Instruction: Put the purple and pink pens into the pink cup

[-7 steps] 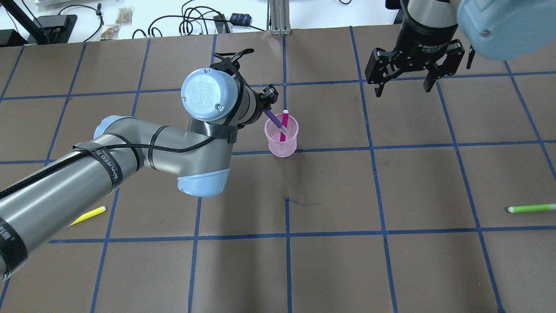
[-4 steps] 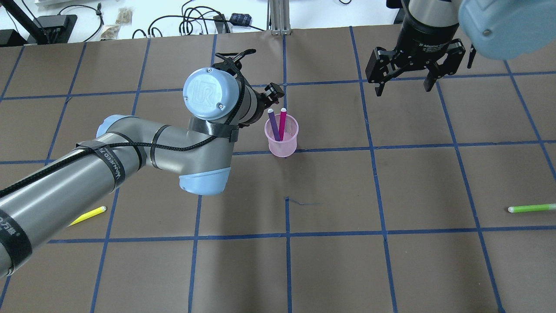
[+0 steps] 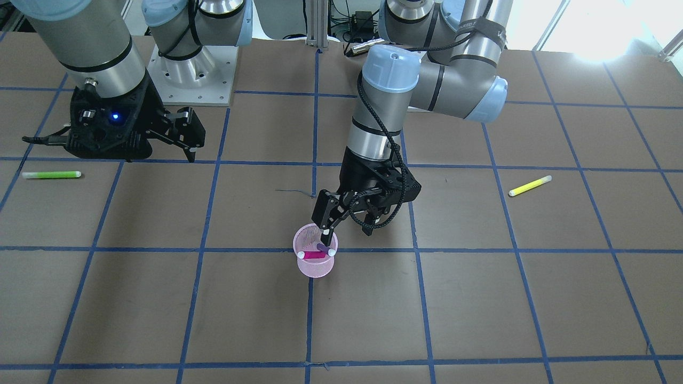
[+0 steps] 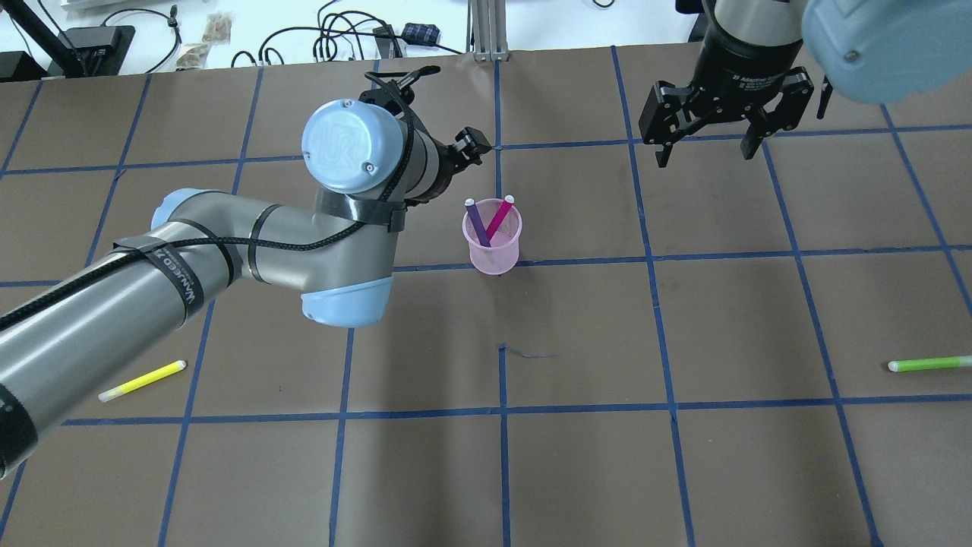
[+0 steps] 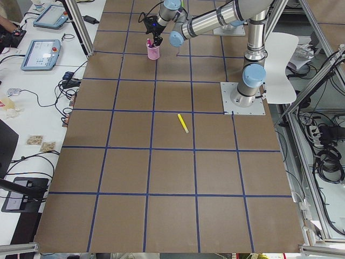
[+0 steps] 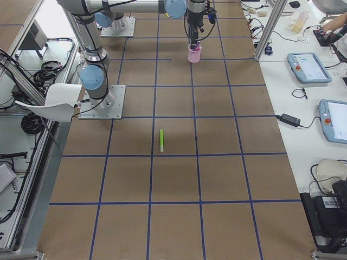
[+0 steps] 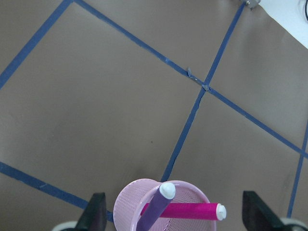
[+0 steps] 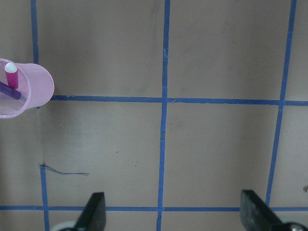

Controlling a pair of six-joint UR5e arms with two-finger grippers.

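Observation:
The pink mesh cup (image 4: 492,245) stands upright near the table's middle. The purple pen (image 4: 477,222) and the pink pen (image 4: 499,219) both stand in it, leaning apart, white tips up. They also show in the left wrist view, purple pen (image 7: 155,209) and pink pen (image 7: 190,210), inside the cup (image 7: 130,207). My left gripper (image 3: 347,232) is open and empty, just above and beside the cup (image 3: 315,266). My right gripper (image 4: 704,158) is open and empty, raised far to the right of the cup.
A yellow pen (image 4: 142,380) lies at the near left under my left arm. A green pen (image 4: 928,364) lies at the right edge. Cables and small boxes (image 4: 357,42) sit beyond the table's far edge.
My left gripper has let go of the purple pen, which now stands in the cup, and has risen a little. The pink pen now leans right. The right arm has barely moved.

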